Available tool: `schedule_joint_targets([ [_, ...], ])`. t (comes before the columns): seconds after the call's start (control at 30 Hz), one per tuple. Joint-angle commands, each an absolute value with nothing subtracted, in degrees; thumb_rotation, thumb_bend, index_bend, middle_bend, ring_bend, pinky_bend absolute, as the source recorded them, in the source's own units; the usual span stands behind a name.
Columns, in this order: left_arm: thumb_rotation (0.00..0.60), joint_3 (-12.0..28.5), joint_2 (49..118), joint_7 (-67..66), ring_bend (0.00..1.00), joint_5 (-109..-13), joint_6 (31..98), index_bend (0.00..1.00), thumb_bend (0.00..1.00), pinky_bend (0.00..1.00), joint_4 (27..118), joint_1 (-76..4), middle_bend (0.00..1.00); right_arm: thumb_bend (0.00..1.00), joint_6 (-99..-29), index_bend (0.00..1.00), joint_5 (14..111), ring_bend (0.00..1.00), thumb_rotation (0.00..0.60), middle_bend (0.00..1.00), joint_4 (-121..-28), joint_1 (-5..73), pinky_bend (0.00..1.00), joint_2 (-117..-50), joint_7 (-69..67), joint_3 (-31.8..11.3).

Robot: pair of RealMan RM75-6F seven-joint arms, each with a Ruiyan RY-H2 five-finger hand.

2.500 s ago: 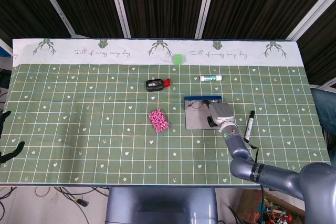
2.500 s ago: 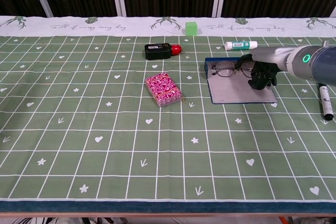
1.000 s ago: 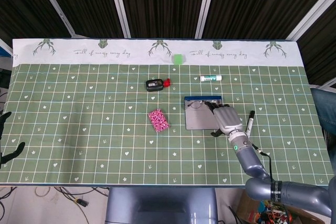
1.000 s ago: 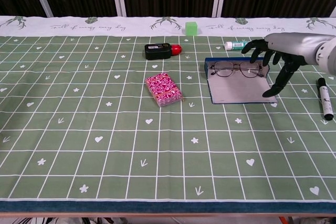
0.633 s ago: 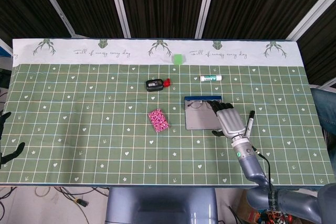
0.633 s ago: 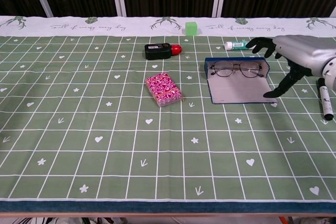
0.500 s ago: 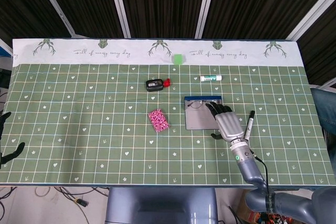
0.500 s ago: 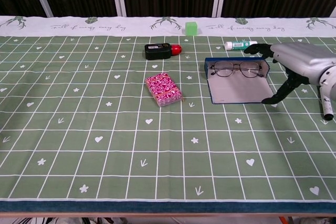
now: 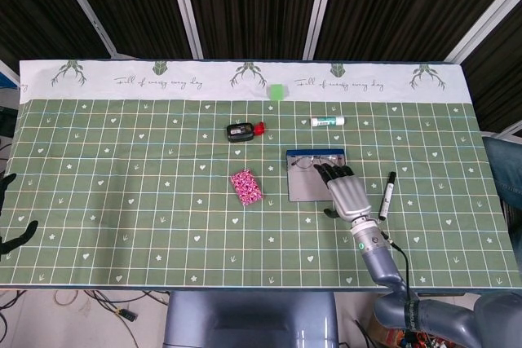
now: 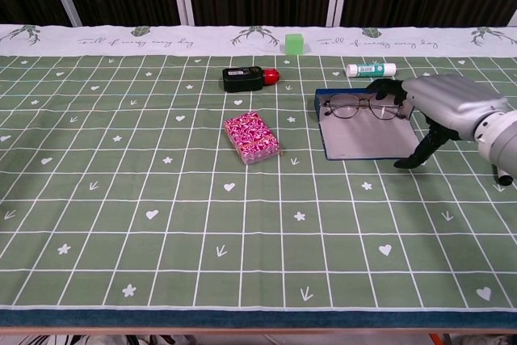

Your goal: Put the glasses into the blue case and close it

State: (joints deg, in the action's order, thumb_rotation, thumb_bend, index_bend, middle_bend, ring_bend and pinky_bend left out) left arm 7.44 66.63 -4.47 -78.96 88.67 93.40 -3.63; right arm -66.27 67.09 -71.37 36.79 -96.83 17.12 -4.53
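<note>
One pair of glasses [image 10: 365, 106] lies in the far part of the open blue case [image 10: 367, 139], lenses side by side along the case's raised far wall; in the head view the glasses [image 9: 308, 161] show as thin wire at the far edge of the case [image 9: 308, 187]. The case's flat grey inner face stretches toward the near side and the case is not yet closed. Over its right end hangs the right hand [image 10: 440, 108], silver-backed, its dark fingers [image 10: 386, 90] spread apart and reaching to the right lens area, while the thumb points down to the cloth just off the case's near right corner; whether the fingertips touch the glasses I cannot tell, but the hand grasps nothing. From the head view the same hand [image 9: 347, 189] covers the case's right edge. Just right of it lies a black marker [image 9: 386, 194]. Beyond the case, near the far white border, lies a white tube [image 10: 371, 69], and further left a small green cube [image 10: 295, 43]. Left of the case sit a black device with a red end [image 10: 247, 78] and, nearer, a pink patterned box [image 10: 252, 136]. All rest on a green checked tablecloth [image 10: 161, 216]. At the far left edge of the head view the left hand [image 9: 11, 216] shows only as dark fingertips, its state unclear.
</note>
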Motion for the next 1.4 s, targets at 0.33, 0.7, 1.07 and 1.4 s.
schedule_joint_targets([
  [0.33,0.600,7.49,66.66,-4.44,0.00,-78.89,88.61,0.14,0.21,0.00,93.31,-3.67,0.00,0.06,-64.23,0.17,67.67,0.26,0.600,0.22,-69.74,37.19,0.22,-98.29,18.98,-6.02],
  [0.7,0.600,7.45,66.65,-4.50,0.00,-78.98,88.57,0.14,0.21,0.00,93.24,-3.70,0.00,0.06,-61.32,0.17,66.57,0.26,0.600,0.23,-67.54,37.96,0.22,-99.34,20.05,-7.86],
  [1.07,0.600,7.45,66.64,-4.46,0.00,-79.06,88.61,0.14,0.21,0.00,93.25,-3.71,0.00,0.06,-59.68,0.17,65.55,0.26,0.600,0.23,-67.72,38.32,0.22,-99.56,22.04,-8.87],
  [1.4,0.600,7.46,66.65,-4.47,0.00,-79.02,88.56,0.14,0.21,0.00,93.25,-3.74,0.00,0.06,-59.33,0.18,65.66,0.27,0.600,0.24,-65.89,38.46,0.22,-100.66,21.93,-9.68],
])
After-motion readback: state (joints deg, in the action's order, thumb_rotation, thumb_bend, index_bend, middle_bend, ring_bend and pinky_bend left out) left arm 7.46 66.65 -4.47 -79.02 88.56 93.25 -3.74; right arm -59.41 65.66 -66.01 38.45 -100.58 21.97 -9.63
